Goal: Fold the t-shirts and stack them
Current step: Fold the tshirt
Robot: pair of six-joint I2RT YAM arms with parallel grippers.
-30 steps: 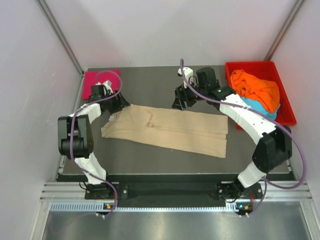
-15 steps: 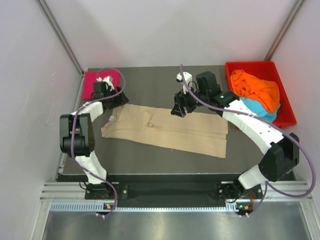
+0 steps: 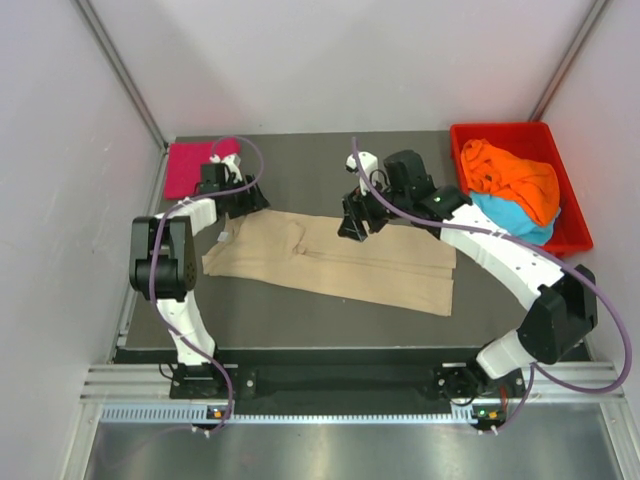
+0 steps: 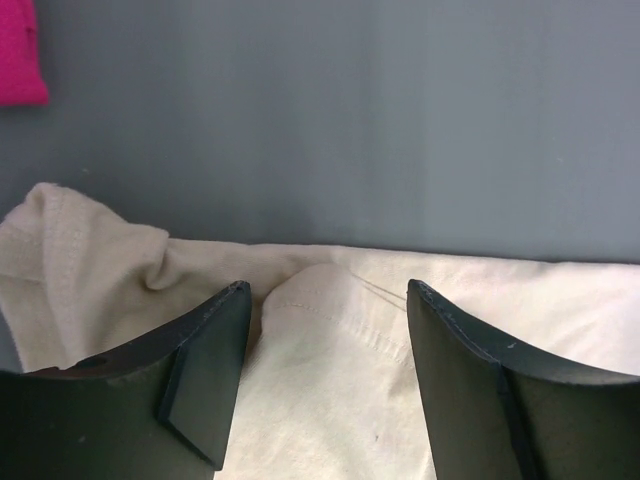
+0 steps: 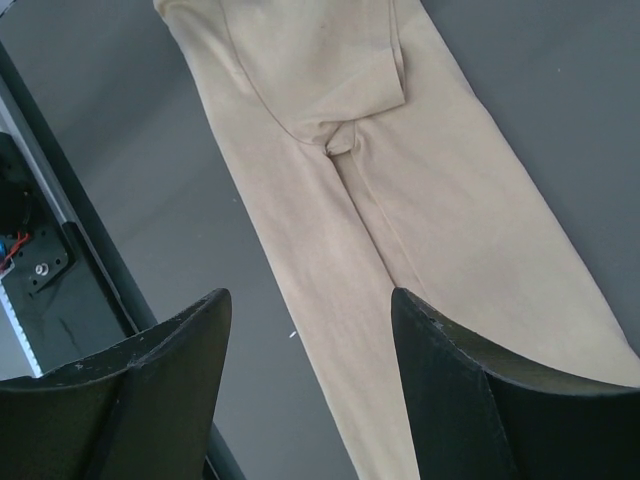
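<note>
Beige t-shirt [image 3: 340,262] long axis left-right, collar leftward; left hand [image 3: 247,201], right hand [image 3: 349,226] agape, empty.

Even diffuse overhead light, soft faint shadows; wrist views' near edges blurred.

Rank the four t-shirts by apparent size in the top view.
1. beige t-shirt, partly folded
2. orange t-shirt and magenta t-shirt: too alike to rank, magenta partly hidden
3. light blue t-shirt, mostly covered
</note>
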